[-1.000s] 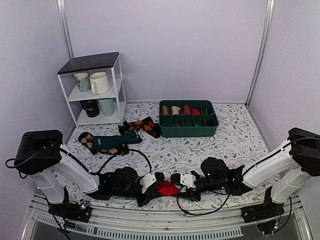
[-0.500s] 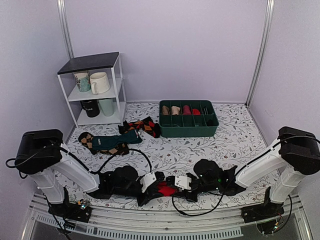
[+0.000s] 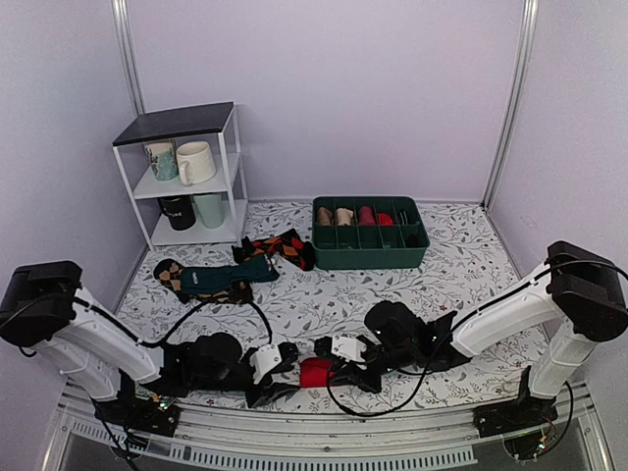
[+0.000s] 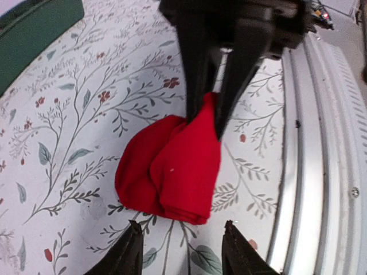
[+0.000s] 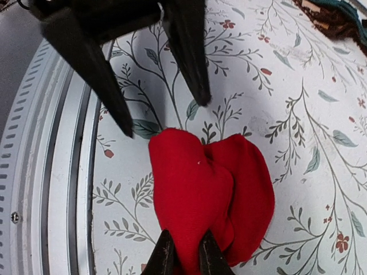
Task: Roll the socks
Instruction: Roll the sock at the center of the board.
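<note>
The red socks (image 3: pixel 315 372) lie as a folded bundle on the floral mat near the front edge. My right gripper (image 3: pixel 331 367) reaches in from the right and is shut on the bundle's right end. In the right wrist view its gripper (image 5: pixel 186 239) pinches a fold of the socks (image 5: pixel 221 183) between both fingertips. My left gripper (image 3: pixel 286 375) stands open just left of the bundle. In the left wrist view the socks (image 4: pixel 172 166) lie a short way beyond that gripper (image 4: pixel 182 232) and do not touch it.
A green divided tray (image 3: pixel 371 260) holding rolled socks stands at the back. A dark teal sock (image 3: pixel 228 278) and argyle socks (image 3: pixel 283 246) lie at the left rear. A white shelf (image 3: pixel 186 177) with mugs fills the far left corner. A metal rail (image 3: pixel 324 432) runs along the near edge.
The left gripper let go of the red socks, opened and drew back to the left. The right gripper moved left onto the bundle and shut on it.
</note>
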Tool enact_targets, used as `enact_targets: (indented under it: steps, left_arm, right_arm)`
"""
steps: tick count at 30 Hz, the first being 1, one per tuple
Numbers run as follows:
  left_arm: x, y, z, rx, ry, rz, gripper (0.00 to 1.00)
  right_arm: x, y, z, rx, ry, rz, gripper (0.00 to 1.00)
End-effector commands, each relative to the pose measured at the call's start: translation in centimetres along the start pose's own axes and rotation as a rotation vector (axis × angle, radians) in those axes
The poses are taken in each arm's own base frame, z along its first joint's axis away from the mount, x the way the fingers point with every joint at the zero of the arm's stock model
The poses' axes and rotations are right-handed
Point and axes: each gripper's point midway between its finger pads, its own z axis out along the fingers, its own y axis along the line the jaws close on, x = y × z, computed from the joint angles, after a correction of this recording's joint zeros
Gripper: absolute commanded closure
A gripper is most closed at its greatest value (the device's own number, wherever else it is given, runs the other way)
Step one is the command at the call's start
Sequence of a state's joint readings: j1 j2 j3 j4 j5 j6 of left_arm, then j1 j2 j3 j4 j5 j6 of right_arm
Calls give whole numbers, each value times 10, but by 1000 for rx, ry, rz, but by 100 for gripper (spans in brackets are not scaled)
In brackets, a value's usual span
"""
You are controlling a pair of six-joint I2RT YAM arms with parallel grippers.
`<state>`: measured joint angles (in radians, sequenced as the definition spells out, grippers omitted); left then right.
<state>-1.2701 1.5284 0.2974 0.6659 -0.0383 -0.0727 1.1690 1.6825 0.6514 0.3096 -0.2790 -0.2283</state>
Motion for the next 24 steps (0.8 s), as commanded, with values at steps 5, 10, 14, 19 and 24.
enact_targets:
  steps: [5, 10, 14, 19, 24]
  left_arm:
    - [-21, -8, -21, -33, -109, 272, 55]
    - [-29, -17, -9, 0, -130, 323, 53]
    - [-23, -16, 9, -14, -90, 350, 53]
    - [-14, -16, 22, -26, -60, 356, 53]
    - [-7, -15, 27, -30, -25, 340, 77]
  right_arm:
    - [48, 19, -4, -184, 321, 273, 94]
    - [51, 18, -2, -218, 394, 361, 94]
    - [57, 17, 3, -233, 423, 396, 94]
    - [62, 20, 5, -253, 439, 420, 94]
    - [63, 19, 6, -268, 440, 440, 93]
